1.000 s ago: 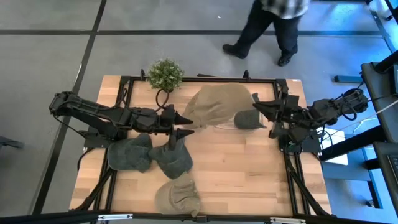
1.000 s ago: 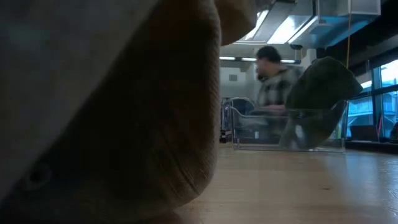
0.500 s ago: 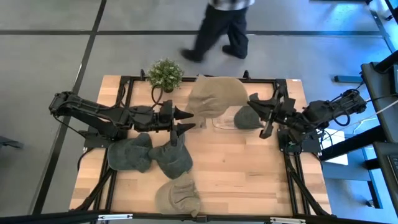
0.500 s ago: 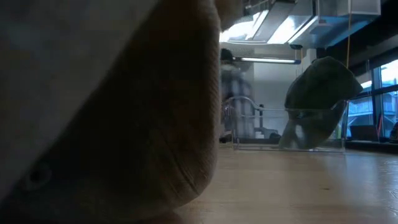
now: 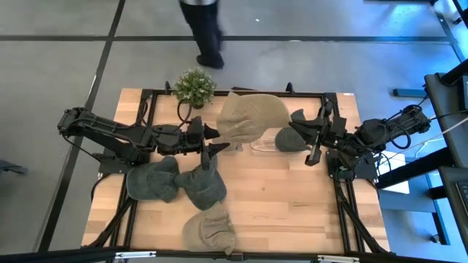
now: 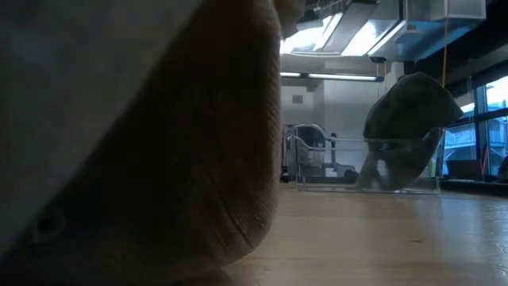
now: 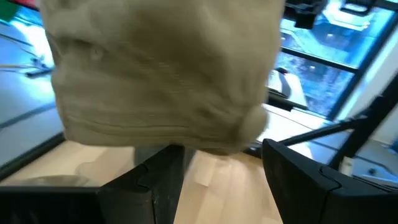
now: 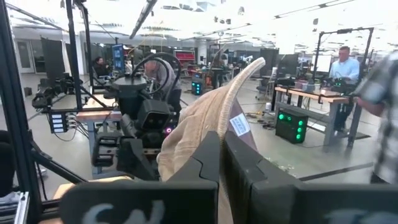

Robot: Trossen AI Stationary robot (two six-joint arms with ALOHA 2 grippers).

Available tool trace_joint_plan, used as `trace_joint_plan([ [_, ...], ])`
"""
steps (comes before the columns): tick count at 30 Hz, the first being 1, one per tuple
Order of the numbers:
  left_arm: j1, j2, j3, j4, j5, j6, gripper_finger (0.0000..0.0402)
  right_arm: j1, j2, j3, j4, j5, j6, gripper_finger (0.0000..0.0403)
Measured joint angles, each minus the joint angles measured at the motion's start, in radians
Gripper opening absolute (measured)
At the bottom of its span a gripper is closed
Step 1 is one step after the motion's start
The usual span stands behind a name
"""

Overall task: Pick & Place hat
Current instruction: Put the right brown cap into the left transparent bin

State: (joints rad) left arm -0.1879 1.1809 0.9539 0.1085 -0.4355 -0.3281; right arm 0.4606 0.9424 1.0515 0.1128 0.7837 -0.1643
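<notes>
A tan hat [image 5: 248, 117] hangs lifted over the table's far middle, carried by my right gripper [image 5: 298, 133], which is shut on its edge [image 8: 222, 162]. My left gripper [image 5: 216, 139] is open at the hat's left side. In the left wrist view its gripper [image 7: 221, 180] stands just below the tan hat [image 7: 161, 68], apart from it. A dark green hat [image 5: 290, 140] rests on the rim of a clear tray [image 5: 259, 146]. The green hat [image 6: 409, 103] also shows in the low view. My right gripper pinches the tan hat's rim [image 8: 231, 118] between its two fingers [image 8: 202, 165], coming level from the table's right side. The inner lining with a white label faces the wrist camera. The hat is lifted clear and rises beyond the fingers toward the left arm.
Two dark green hats [image 5: 152, 181] [image 5: 201, 186] lie at the left near side under the left arm. Another tan hat [image 5: 208, 230] at the near edge fills the low view [image 6: 159, 143]. A potted plant [image 5: 194, 88] stands at the far edge; a person walks beyond it.
My right gripper has barely moved, carrying the tan hat slightly up and toward the left gripper. The left gripper has shifted slightly toward the far edge, staying open. The person behind the table has walked leftward.
</notes>
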Motion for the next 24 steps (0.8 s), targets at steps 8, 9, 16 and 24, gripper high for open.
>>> trace_joint_plan([
  [8,0.0,0.0,0.0,0.029,-0.019,0.034,0.0206,0.003,0.0,0.0,-0.026,-0.001,0.003,0.0008],
  [9,0.0,0.0,0.0,0.035,-0.019,0.046,0.0206,0.003,0.0,0.0,-0.027,-0.001,0.006,0.0008],
  [16,0.0,0.0,0.0,0.083,-0.019,0.088,0.0206,0.003,0.0,0.0,-0.028,0.0,0.008,0.0008],
  [24,0.0,0.0,0.0,0.089,-0.019,0.074,0.0206,0.003,0.006,0.0,-0.028,0.002,0.006,0.0008],
])
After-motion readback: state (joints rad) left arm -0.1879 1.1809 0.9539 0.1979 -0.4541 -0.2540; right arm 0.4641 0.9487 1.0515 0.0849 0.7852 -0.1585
